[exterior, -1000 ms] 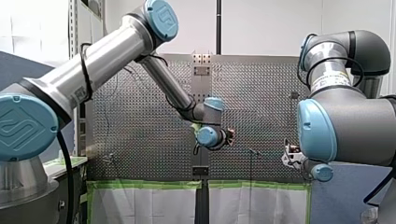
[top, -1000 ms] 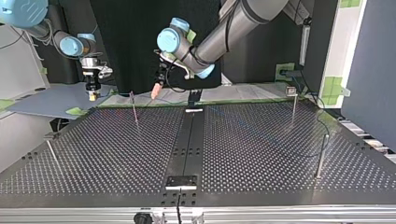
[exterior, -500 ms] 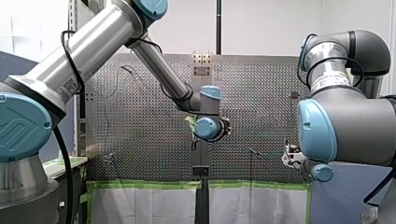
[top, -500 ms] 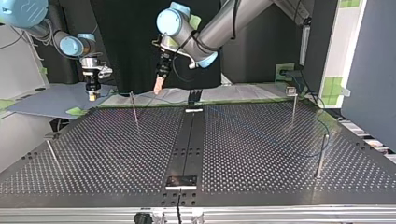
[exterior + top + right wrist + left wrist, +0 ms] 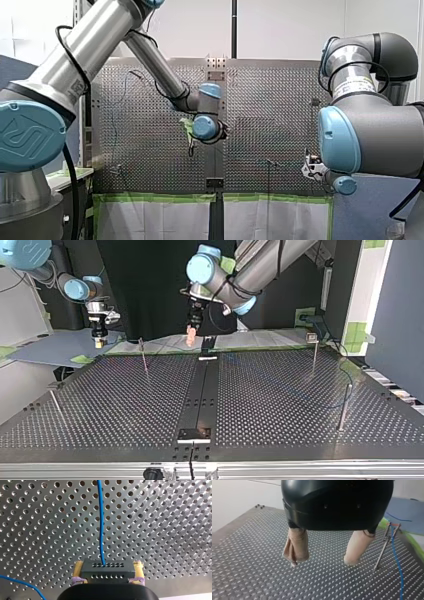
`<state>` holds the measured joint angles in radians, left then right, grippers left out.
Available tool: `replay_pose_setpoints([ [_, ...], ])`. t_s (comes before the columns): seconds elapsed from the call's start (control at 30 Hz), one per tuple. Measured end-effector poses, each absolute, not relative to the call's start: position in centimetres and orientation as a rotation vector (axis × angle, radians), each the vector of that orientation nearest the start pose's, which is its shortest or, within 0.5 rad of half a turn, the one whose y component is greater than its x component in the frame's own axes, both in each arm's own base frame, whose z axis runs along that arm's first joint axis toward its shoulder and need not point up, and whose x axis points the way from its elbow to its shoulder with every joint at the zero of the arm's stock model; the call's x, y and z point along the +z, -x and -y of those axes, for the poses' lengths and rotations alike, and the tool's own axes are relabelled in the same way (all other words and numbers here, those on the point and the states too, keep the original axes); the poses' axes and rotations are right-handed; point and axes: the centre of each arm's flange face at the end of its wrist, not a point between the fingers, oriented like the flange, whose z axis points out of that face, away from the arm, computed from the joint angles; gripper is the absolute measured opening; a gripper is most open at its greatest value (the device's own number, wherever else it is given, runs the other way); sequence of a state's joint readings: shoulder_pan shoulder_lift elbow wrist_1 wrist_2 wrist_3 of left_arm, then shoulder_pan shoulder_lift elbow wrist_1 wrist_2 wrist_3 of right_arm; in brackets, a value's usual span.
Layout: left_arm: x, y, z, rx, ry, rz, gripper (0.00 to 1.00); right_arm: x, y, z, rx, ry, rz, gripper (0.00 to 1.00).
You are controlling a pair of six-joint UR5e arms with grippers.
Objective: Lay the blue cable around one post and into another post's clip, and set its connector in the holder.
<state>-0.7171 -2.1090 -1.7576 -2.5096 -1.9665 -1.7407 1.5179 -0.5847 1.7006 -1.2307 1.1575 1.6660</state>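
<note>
My left claw (image 5: 322, 561) hangs spread over the worktop (image 5: 249, 555), while my right claw (image 5: 108, 578) pinches the black connector (image 5: 107, 570) on the blue cable (image 5: 100, 525).

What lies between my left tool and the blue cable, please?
In the left wrist view, a thin post stands between the left tool and the blue cable.

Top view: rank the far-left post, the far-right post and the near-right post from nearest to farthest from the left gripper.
From my left gripper:
1. The far-left post, close by at the view's left.
2. The far-right post, across the far row.
3. The near-right post, toward the near edge.
</note>
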Motion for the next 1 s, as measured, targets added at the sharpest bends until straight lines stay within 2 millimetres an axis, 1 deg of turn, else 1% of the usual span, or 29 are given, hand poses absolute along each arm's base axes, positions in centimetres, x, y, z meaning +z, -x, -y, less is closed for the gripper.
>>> replay_pose_setpoints([
  [0.17,17.1,-39.3,44.0,-0.384,-0.108,-1.642,1.00,-4.4,-14.0,63.7,1.571,-1.363,0.991,0.00],
  [0.33,17.9,-39.6,40.8,-0.367,-0.046,-1.667,1.00,-4.4,-14.0,63.7,1.571,-1.364,0.992,0.00],
  [0.53,18.6,-38.6,38.2,-0.333,0.005,-1.689,1.00,-4.4,-14.0,63.7,1.573,-1.363,0.995,0.00],
  [1.0,20.2,-35.8,33.6,-0.289,0.106,-1.690,1.00,-4.5,-14.0,63.7,1.573,-1.364,0.997,0.00],
])
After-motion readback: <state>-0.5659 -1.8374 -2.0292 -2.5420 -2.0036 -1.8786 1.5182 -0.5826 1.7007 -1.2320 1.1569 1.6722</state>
